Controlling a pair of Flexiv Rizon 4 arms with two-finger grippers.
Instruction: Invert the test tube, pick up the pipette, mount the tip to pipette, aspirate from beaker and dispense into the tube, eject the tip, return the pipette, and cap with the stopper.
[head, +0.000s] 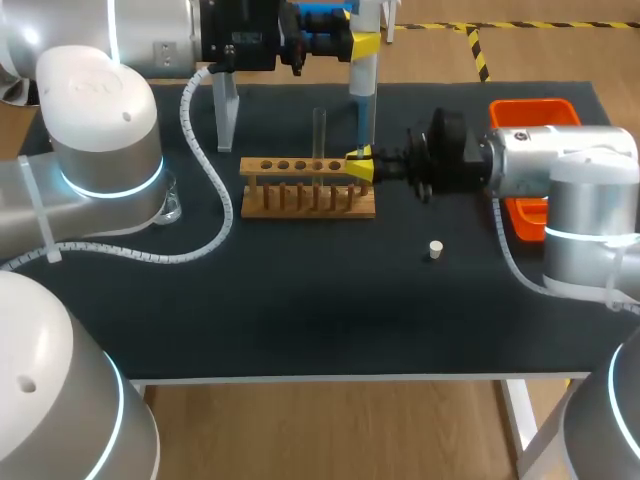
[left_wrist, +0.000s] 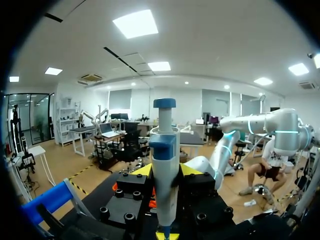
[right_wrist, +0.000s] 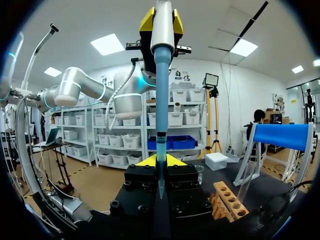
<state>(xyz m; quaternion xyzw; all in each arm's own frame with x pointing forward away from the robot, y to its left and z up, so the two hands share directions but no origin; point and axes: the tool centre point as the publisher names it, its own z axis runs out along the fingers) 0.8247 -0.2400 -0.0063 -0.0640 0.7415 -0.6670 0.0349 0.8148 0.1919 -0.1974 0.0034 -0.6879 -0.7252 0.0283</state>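
Left gripper (head: 360, 45): clenched on pipette (head: 363, 90), held upright.
Right gripper (head: 359, 166): clamped round tip (right_wrist: 160, 150) at pipette's foot.
Test tube (head: 320, 130): standing in rack (head: 308, 195), 9 o'clock of tip.
Stopper (head: 435, 249): on worktop (head: 300, 300), 4 o'clock from rack.

The left end effector (left_wrist: 166, 172) clamps the pipette (left_wrist: 164, 131), which stands upright between its two yellow fingertips (left_wrist: 144, 171), one on each side of the body. The pipette is white, with a blue plunger knob at the top and a blue block on its side just below the collar. Under the fingertips sits the end effector's black housing, studded with round bolt heads. A small yellow patch shows at the pipette's lowest visible end; what it belongs to cannot be told. Beside the end effector, a blue stand (left_wrist: 47, 201) with pale legs rests on the dark table (left_wrist: 102, 192). The silver right arm (left_wrist: 272, 125), with glowing cyan rings, bends down behind the end effector.
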